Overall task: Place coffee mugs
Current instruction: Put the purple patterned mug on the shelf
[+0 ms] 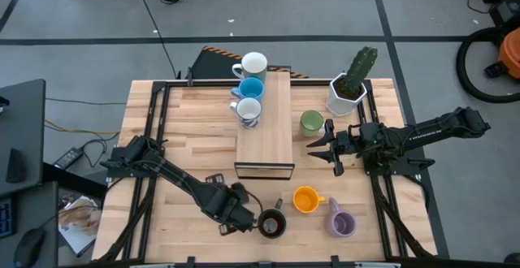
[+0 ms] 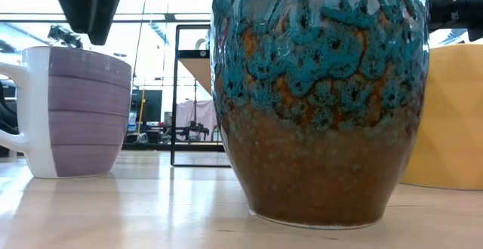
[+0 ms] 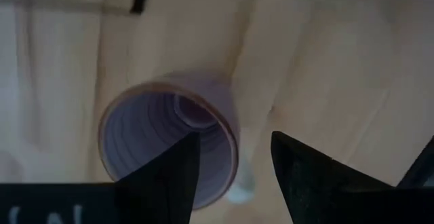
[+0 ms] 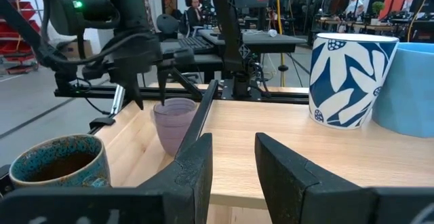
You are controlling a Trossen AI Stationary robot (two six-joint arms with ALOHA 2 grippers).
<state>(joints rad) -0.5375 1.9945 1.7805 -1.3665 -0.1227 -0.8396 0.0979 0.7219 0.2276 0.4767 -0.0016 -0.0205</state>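
A lavender mug (image 3: 156, 136) stands upright on the table near its front edge, left of the dark brown, teal-glazed mug (image 1: 270, 223). My left gripper (image 3: 234, 146) hangs open just above it, pointing down, one finger over the mug's mouth and one outside its wall. In the low view the finger (image 2: 94, 15) ends a little above the mug's rim (image 2: 75, 50). In the high view this arm (image 1: 238, 205) hides the mug. My right gripper (image 1: 321, 144) waits open and level at the right, near the green mug (image 1: 310, 122).
A wooden riser (image 1: 272, 138) at mid-table carries a white mug (image 1: 253, 63), a blue one (image 1: 250, 88) and a patterned one (image 1: 248, 110). An orange mug (image 1: 305, 199) and a second lavender mug (image 1: 341, 223) stand at the front right. A cactus pot (image 1: 348, 89) stands at the back right.
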